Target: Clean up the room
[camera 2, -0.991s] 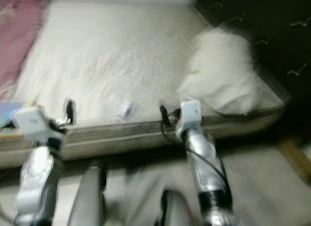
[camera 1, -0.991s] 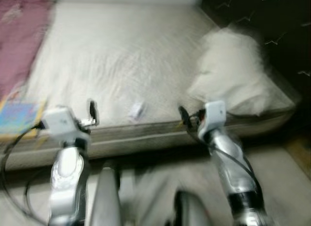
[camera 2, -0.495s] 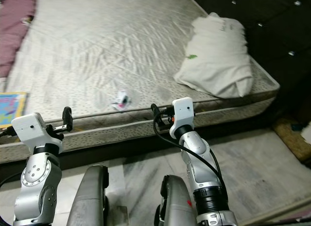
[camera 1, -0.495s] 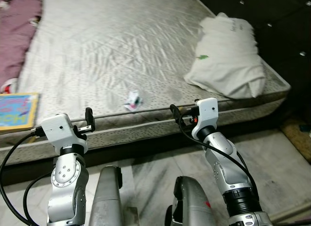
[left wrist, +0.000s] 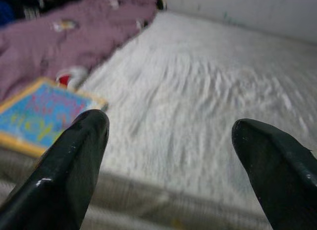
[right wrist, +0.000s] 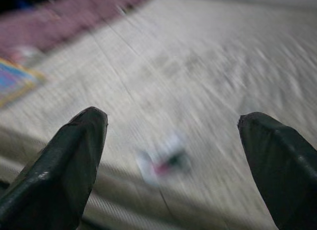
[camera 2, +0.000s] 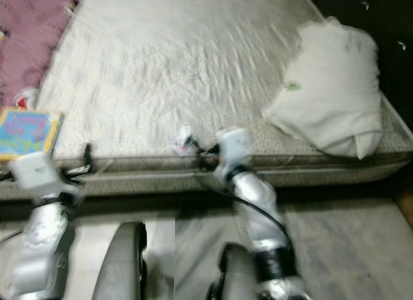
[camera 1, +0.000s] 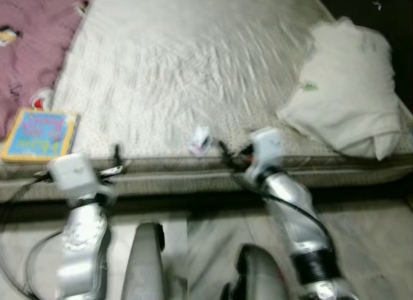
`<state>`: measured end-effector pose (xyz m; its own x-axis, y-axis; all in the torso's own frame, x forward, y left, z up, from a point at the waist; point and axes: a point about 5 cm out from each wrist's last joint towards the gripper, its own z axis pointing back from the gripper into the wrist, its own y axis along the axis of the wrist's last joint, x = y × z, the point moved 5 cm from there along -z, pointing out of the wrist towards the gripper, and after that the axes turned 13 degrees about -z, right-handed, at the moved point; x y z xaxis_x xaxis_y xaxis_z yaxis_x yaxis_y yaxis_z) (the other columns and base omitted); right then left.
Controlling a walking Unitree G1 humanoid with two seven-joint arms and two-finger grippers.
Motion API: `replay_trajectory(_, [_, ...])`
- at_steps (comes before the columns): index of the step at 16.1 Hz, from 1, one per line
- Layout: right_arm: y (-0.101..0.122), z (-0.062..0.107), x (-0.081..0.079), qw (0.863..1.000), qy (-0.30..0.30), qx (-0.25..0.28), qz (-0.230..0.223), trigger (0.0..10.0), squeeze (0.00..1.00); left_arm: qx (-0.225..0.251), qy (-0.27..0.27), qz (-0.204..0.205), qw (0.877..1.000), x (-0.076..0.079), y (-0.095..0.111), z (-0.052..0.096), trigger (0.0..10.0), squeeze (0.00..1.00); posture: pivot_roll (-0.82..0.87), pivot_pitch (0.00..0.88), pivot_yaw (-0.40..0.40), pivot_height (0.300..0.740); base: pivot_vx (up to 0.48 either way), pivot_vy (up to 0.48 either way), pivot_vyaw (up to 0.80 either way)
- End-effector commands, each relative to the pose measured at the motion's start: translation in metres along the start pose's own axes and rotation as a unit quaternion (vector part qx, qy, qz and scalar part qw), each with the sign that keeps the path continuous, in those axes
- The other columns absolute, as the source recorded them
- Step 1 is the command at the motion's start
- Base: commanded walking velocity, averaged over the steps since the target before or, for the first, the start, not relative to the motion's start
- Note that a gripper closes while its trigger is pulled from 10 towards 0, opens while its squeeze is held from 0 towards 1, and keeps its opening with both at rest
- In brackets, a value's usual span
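Approach to the mattress edge, both claws spread and empty.

Head views: blurred camera has shifted since half a second ago; crumpled wrapper point(camera 1: 199, 139) lies near right gripper point(camera 1: 227, 154). Wrist views: left gripper point(left wrist: 168, 161) faces bare mattress, book point(left wrist: 44, 114) off to the left; right frames wrapper, pickup likely next.

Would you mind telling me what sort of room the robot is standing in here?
Most likely a bedroom. A bare mattress lies on a dark bed base, a white pillow rests at its right end, and a purple blanket lies along its left side, beside a colourful book.
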<state>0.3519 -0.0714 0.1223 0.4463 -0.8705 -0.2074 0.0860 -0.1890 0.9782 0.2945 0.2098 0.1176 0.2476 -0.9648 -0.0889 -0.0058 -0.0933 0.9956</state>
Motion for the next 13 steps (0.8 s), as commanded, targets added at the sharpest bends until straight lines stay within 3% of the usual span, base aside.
replay_trajectory(1, [-0.0057, 0.0101, 0.0201, 1.0, -0.026, -0.011, 0.002, 10.0, 0.0, 0.001, -0.02, 0.015, 1.0, 0.016, 0.0021, 0.0007, 10.0, 0.0, 0.06, 0.139, -0.065, 0.601, 0.48, 0.0, 0.0])
replay_trajectory(4, [-0.006, 0.01, 0.0197, 1.0, -0.023, -0.011, 0.001, 10.0, 0.0, 0.0, -0.026, 0.02, 0.999, 0.019, 0.0021, 0.0002, 10.0, 0.0, 0.06, 0.139, -0.065, 0.601, 0.455, 0.0, 0.0])
replay_trajectory(9, [-0.0064, 0.0091, 0.0184, 1.0, -0.015, -0.013, -0.001, 10.0, 0.0, -0.006, -0.024, 0.023, 0.999, 0.0233, 0.0016, -0.0016, 10.0, 0.0, 0.06, 0.14, -0.065, 0.596, 0.0, 0.0, 0.0])
replay_trajectory(13, [-0.0078, 0.0087, 0.0177, 1.0, -0.012, -0.015, -0.004, 10.0, 0.0, -0.007, -0.026, 0.023, 0.999, 0.0244, 0.0014, -0.0022, 10.0, 0.0, 0.06, 0.137, -0.067, 0.551, 0.0, 0.0, 0.0])
